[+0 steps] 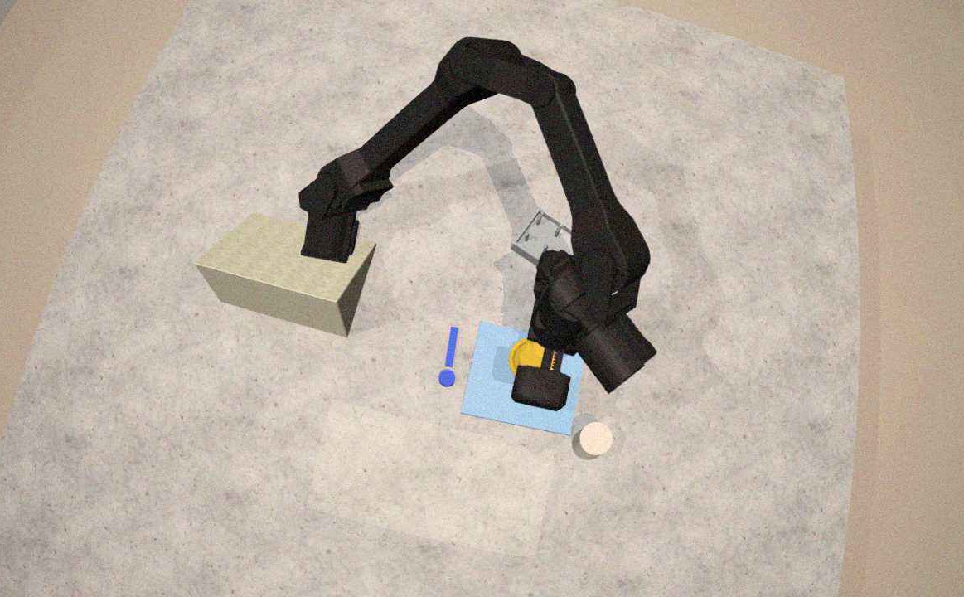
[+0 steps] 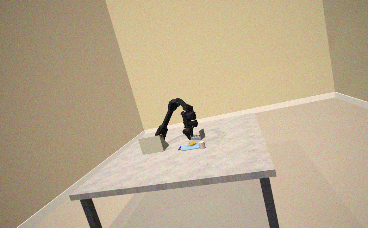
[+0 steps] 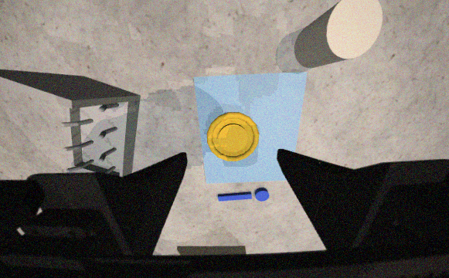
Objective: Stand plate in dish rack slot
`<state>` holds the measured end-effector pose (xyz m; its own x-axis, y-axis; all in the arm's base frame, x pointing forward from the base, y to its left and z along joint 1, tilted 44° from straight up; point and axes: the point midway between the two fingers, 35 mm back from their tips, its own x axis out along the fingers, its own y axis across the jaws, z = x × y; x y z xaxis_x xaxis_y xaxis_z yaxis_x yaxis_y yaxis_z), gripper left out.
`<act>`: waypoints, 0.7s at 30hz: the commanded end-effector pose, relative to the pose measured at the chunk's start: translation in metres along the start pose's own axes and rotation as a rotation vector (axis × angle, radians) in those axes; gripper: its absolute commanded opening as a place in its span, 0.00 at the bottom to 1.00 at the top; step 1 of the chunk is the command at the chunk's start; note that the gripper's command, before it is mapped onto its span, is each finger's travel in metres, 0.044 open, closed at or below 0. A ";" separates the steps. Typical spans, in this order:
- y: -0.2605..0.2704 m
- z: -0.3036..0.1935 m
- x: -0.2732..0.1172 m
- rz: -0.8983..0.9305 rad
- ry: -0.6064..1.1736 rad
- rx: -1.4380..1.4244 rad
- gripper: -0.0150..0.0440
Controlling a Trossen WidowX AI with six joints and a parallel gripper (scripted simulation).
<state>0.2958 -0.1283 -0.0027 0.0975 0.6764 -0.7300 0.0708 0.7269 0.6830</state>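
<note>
A jointed black robot arm (image 2: pixel 168 114) arches over a grey stone-patterned tabletop (image 2: pixel 179 167). A round yellow plate (image 2: pixel 192 143) lies on a flat light-blue square mat (image 2: pixel 186 147), with a cream cylinder (image 2: pixel 202 145) standing beside the mat.

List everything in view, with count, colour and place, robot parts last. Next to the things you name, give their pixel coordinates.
plate (image 1: pixel 523 356) (image 2: pixel 192 143) (image 3: pixel 233 137): one, yellow, on the mat
mat (image 1: pixel 485 397) (image 2: pixel 185 148) (image 3: pixel 278 123): one, light blue, on the table
dish rack (image 1: pixel 527 254) (image 2: pixel 195 138) (image 3: pixel 131 131): one, grey, beside the mat
cylinder (image 1: pixel 595 438) (image 2: pixel 202 145) (image 3: pixel 355 28): one, cream, by a mat corner
spoon-like item (image 1: pixel 452 347) (image 2: pixel 179 148) (image 3: pixel 235 196): one, blue, beside the mat
block (image 1: pixel 284 255) (image 2: pixel 152 145): one, beige, near the arm's base
table (image 1: pixel 173 445) (image 2: pixel 173 170): one, mottled grey
arm (image 1: pixel 578 148) (image 2: pixel 166 119): one, black, above the table
end effector (image 3: pixel 232 155): one, black, open, above the plate
</note>
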 end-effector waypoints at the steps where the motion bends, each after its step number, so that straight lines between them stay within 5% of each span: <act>1: -0.002 0.000 0.001 -0.002 -0.021 0.009 0.93; 21: -0.003 0.001 0.033 -0.001 -0.021 0.009 0.93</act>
<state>0.3000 -0.1128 -0.0247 0.1186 0.6678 -0.7349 0.0722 0.7323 0.6771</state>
